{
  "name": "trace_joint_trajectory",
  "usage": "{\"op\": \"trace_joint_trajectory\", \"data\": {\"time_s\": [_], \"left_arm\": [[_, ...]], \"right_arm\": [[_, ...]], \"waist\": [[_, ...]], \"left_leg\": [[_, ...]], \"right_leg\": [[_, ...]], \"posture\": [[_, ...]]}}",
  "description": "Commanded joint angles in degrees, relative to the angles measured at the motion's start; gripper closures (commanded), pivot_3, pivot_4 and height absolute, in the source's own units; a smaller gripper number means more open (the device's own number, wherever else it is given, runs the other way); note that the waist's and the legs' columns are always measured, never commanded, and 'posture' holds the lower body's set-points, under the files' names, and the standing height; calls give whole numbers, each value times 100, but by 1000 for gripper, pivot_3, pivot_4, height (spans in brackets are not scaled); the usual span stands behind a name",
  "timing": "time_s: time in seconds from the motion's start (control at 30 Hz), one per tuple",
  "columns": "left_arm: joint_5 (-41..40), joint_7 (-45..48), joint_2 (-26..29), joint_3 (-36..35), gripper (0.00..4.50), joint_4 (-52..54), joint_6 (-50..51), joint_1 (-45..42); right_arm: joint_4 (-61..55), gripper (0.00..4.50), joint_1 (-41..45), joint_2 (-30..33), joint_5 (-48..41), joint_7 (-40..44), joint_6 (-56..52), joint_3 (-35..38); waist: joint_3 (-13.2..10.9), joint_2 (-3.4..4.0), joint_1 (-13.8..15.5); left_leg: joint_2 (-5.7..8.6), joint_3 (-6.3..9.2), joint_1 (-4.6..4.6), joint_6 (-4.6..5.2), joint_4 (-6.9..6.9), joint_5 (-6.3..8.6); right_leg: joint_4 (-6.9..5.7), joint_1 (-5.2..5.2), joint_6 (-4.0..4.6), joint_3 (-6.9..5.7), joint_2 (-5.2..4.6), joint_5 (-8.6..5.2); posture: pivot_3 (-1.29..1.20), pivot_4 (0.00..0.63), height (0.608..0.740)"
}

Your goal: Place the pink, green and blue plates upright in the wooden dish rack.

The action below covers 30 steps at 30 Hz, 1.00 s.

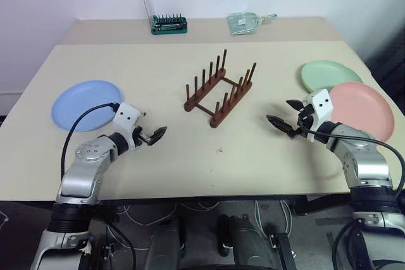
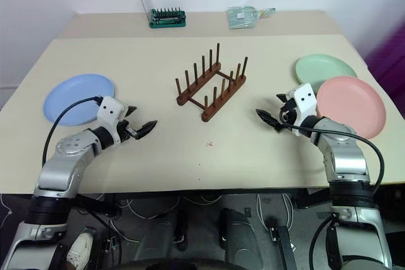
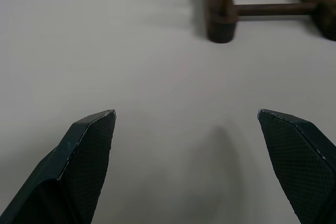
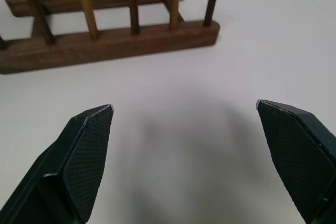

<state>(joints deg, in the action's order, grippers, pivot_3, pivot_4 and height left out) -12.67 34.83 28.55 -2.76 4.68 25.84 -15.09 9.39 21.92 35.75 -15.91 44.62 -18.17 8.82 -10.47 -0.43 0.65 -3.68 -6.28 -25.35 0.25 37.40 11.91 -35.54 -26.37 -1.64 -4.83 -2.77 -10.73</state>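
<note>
The wooden dish rack [image 1: 220,90] stands empty at the table's middle, its pegs upright. The blue plate [image 1: 85,104] lies flat at the left. At the right lies the green plate [image 1: 329,74], with the pink plate [image 1: 364,109] just in front of it and overlapping its rim. My left gripper [image 1: 155,135] hovers open beside the blue plate, pointing toward the rack [image 3: 220,19], nothing between its fingers. My right gripper [image 1: 278,110] is open too, just left of the pink plate, facing the rack [image 4: 105,45], and holds nothing.
At the back a green tray of tool bits [image 1: 169,24] stands with its clear lid up, and a pale packet [image 1: 247,23] lies to its right. The table's front edge [image 1: 202,195] runs just below both arms.
</note>
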Motion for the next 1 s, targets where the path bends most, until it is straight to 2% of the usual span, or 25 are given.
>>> {"op": "trace_joint_trajectory", "data": {"time_s": [0.03,0.2,0.4,0.5,0.6,0.67,0.77,0.87,1.0], "left_arm": [[18,20,-8,71,46,105,-90,-102],[-73,1,-85,120,46,275,-8,-37],[-66,336,-202,722,46,318,104,-184],[302,247,-632,1506,46,201,130,-512],[604,43,-994,1928,46,4,44,-595],[817,-320,-1474,2204,46,-262,152,-744],[1055,-646,-1884,2342,46,-581,158,-863],[1354,-1441,-2342,2144,46,-1184,135,-1104],[1419,-1686,-2438,1982,46,-1439,28,-1281]], "right_arm": [[-229,22,18,134,-78,42,-12,117],[-226,22,81,115,-59,6,-21,72],[-365,22,36,2,-23,-59,1,-81],[-419,22,-20,-71,-22,-114,30,-148],[-568,22,-113,-212,20,-258,16,-231],[-643,22,-134,-192,-16,-254,-13,-209],[-795,22,-151,-253,-62,-391,-76,-181],[-793,22,-281,-209,-66,-457,-49,-79],[-850,22,-372,-214,-79,-495,-48,-93]], "waist": [[0,0,1],[0,0,4],[0,0,7],[0,0,32],[1,-2,12],[2,0,7],[4,3,9],[9,2,30],[9,1,11]], "left_leg": [[0,0,0,0,-1,0],[1,0,-1,0,0,0],[2,0,-1,0,0,0],[3,2,-2,0,3,0],[8,3,-2,0,7,0],[8,2,-2,1,5,0],[7,7,-1,2,9,0],[7,14,1,2,13,0],[8,22,-3,5,28,3]], "right_leg": [[0,0,0,0,0,0],[1,1,0,0,0,0],[2,1,0,0,0,0],[2,4,0,0,0,0],[5,9,-3,1,-2,1],[4,7,-17,2,0,9],[-1,6,-18,2,4,10],[-1,14,-17,1,5,8],[-1,20,-9,-2,3,2]], "posture": [[0,150,730],[0,150,730],[0,150,730],[0,150,730],[0,150,730],[0,150,730],[0,150,730],[0,150,730],[0,150,730]]}}
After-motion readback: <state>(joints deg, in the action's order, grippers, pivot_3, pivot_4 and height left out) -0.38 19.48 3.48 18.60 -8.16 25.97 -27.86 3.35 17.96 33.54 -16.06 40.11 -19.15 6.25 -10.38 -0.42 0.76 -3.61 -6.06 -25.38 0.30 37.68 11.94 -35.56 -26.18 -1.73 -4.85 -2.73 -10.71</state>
